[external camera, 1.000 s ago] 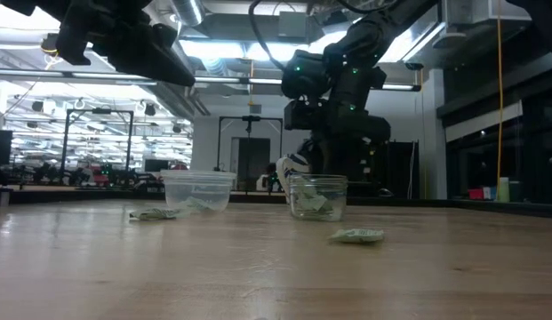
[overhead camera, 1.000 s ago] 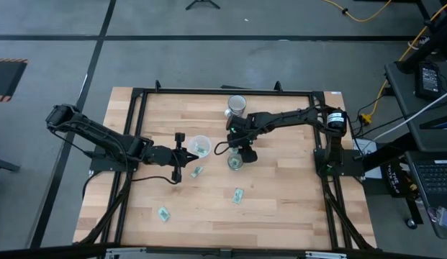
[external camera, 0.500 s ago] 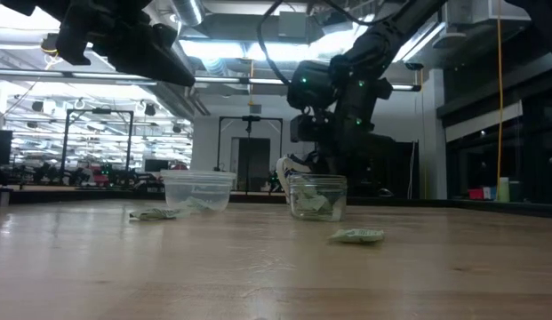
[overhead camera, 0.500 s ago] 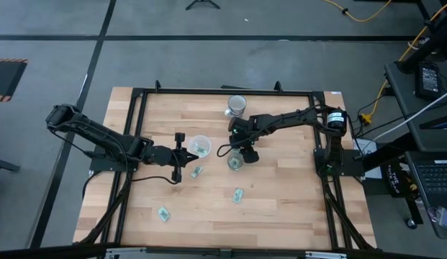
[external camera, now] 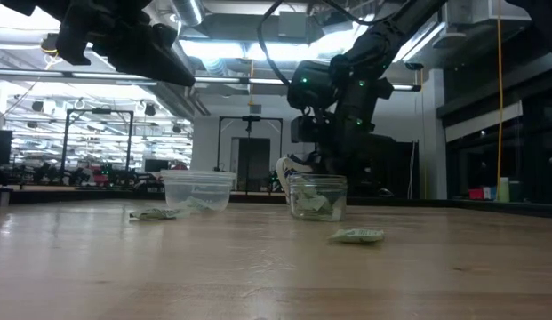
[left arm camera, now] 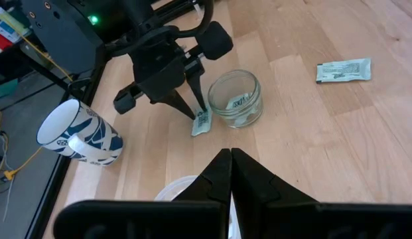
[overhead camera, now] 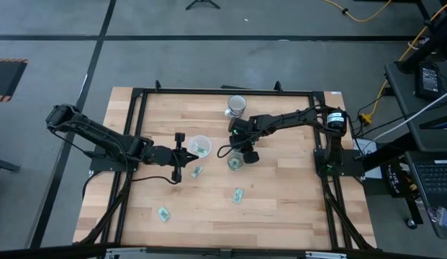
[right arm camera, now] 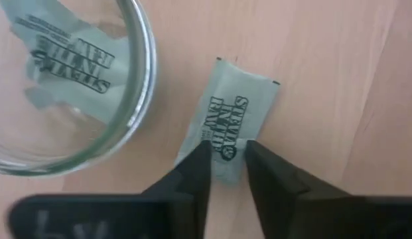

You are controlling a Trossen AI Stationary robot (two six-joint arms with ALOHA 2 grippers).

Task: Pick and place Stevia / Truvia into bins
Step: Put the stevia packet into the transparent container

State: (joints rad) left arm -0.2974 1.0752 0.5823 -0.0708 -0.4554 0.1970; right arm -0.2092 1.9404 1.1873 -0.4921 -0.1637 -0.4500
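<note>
Right gripper (right arm camera: 224,156) is down at the table (overhead camera: 281,194), fingertips (right arm camera: 196,162) narrowly apart and straddling a Stevia packet (right arm camera: 227,123) that lies flat on the wood just beside the glass cup (right arm camera: 136,79). Tips look to be touching the packet's near end – can't tell if it's actually pinched yet. Left wrist view shows the same: the right fingers point down onto the packet (left arm camera: 202,123), which sits next to the cup (left arm camera: 236,98), not in it.

Glass cup already has packets inside – printed text visible thru the wall (right arm camera: 73,56). In the high view the cup (overhead camera: 235,162) is near table centre, with the right gripper (overhead camera: 241,147) right by it.

Left gripper (left arm camera: 231,174): fingers together, nothing between them, hovering over the wider whitish cup (overhead camera: 199,145), whose rim (left arm camera: 176,189) shows just under the tips. That cup holds some green too.

Loose packets on the table: one just beside the whitish cup (overhead camera: 197,172), one toward the front middle (overhead camera: 238,196), one front-left (overhead camera: 163,214). Low view shows two of them lying flat (external camera: 356,236), (external camera: 154,213).

Also there: a white-and-blue mug (left arm camera: 79,136) near the far edge.
</note>
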